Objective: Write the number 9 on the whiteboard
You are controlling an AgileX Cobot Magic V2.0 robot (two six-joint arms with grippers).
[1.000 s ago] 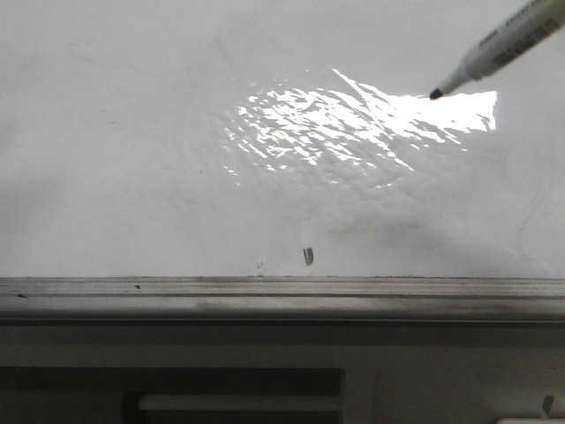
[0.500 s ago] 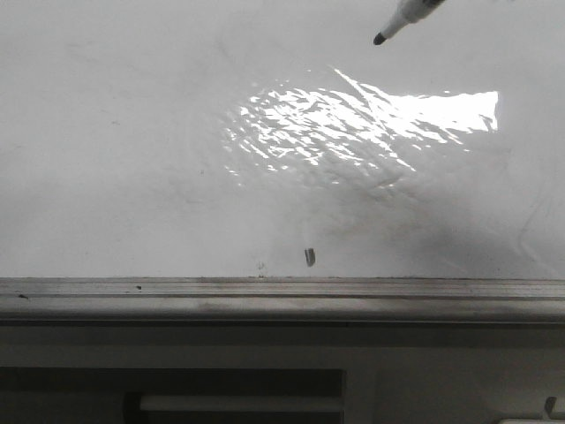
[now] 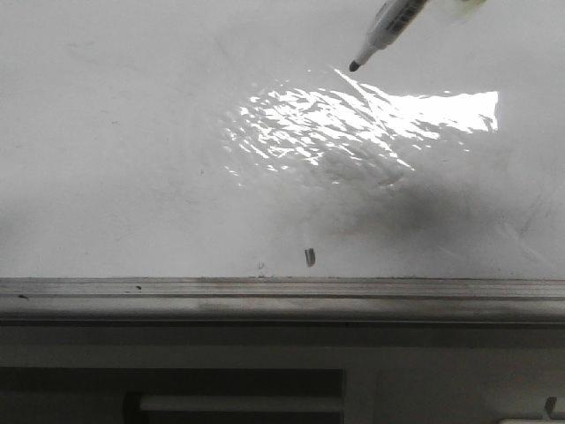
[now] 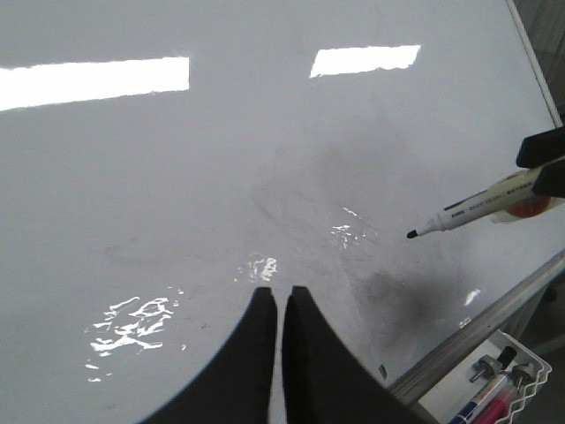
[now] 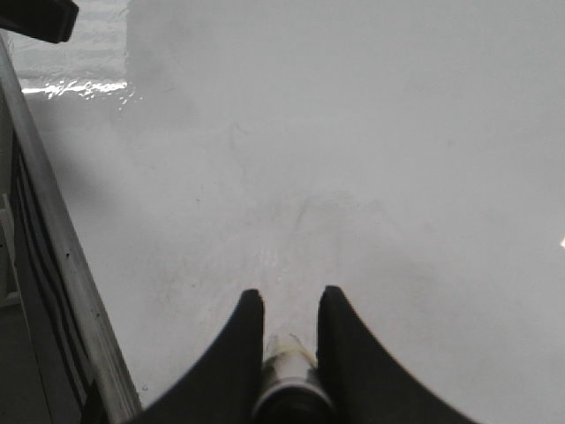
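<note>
The whiteboard (image 3: 132, 132) is large, glossy and white with wrinkled film and faint smudges; no number 9 strokes show on it. A white marker (image 3: 384, 31) with a dark tip enters the front view at the top right, tip down-left, above the board. It also shows in the left wrist view (image 4: 481, 205). My right gripper (image 5: 290, 305) is shut on the marker (image 5: 287, 371). My left gripper (image 4: 280, 296) is shut and empty, hovering over the whiteboard (image 4: 177, 177).
A grey metal ledge (image 3: 282, 296) runs along the board's near edge. A small dark grey smudge mark (image 3: 308, 256) sits just above it. A wire basket with spare markers (image 4: 499, 389) stands beyond the ledge in the left wrist view.
The marker has moved left across the top of the board and its tip has now dropped a little lower. Its shadow on the board has grown darker.
</note>
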